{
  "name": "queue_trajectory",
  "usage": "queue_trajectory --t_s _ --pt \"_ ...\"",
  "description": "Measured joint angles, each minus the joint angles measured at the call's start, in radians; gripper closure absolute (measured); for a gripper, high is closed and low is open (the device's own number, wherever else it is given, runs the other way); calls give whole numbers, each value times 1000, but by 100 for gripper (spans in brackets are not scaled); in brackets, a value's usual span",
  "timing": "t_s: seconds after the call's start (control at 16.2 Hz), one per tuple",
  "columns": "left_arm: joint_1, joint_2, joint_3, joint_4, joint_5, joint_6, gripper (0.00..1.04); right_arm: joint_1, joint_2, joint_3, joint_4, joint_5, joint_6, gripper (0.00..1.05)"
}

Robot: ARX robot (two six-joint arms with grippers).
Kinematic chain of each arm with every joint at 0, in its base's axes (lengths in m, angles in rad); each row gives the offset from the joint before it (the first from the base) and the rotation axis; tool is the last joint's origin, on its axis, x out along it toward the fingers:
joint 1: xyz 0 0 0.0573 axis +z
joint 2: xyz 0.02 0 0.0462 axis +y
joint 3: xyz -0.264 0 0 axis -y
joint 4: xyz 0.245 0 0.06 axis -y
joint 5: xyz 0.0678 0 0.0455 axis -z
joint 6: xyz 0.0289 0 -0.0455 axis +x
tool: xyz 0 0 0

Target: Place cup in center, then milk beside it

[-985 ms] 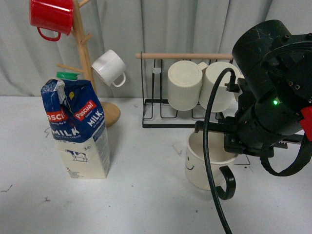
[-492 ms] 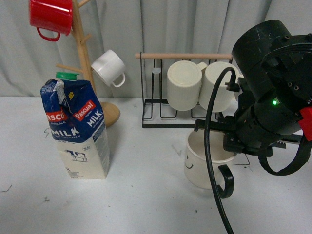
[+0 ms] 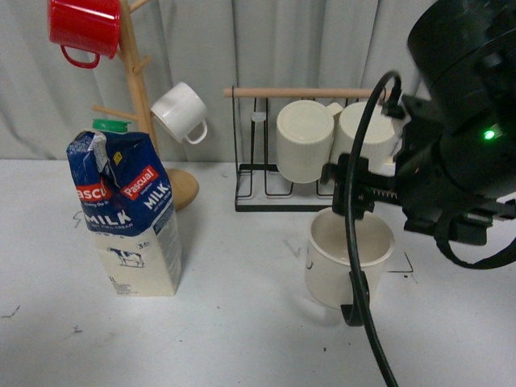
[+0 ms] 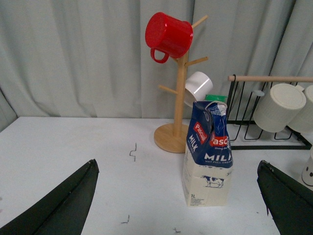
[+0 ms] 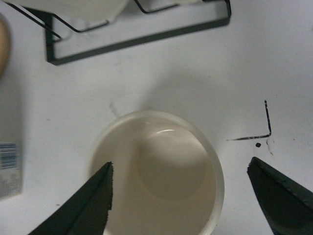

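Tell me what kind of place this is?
Probably a robot test setup, not a real kitchen: a plain grey curtain behind, black corner mark drawn on the white table, and a wooden mug tree beside a milk carton.

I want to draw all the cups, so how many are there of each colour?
Shiny red mug on wooden tree: 1
Small white mug on tree: 1
Ribbed cream mugs on black rack: 2
Wide cream mug on table: 1
Total: 5

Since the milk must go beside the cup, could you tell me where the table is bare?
Bare table lies between the milk and the cup, and along the near edge. Behind the cup the wire rack crowds it.
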Motion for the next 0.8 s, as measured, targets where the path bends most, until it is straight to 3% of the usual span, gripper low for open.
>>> queue_trajectory --t_s 0.12,0.25,0.31,0.37,0.43,0.55,0.8 --pt "0 0 0 0 0 0 7 -8 -113 -87 128 -53 -8 4" --pt "0 0 0 0 0 0 7 -29 -240 -195 262 -98 -38 7" --pt "0 0 0 0 0 0 7 -28 -293 -287 481 -18 -98 13" --pt "0 0 0 0 0 0 7 -47 -421 -450 728 123 -227 26" --pt "0 0 0 0 0 0 7 -84 -573 -595 822 158 -320 37" --pt "0 0 0 0 0 0 7 -150 -855 -794 855 144 -409 60" --pt "0 0 0 0 -1 0 7 -200 -982 -941 832 73 -446 102"
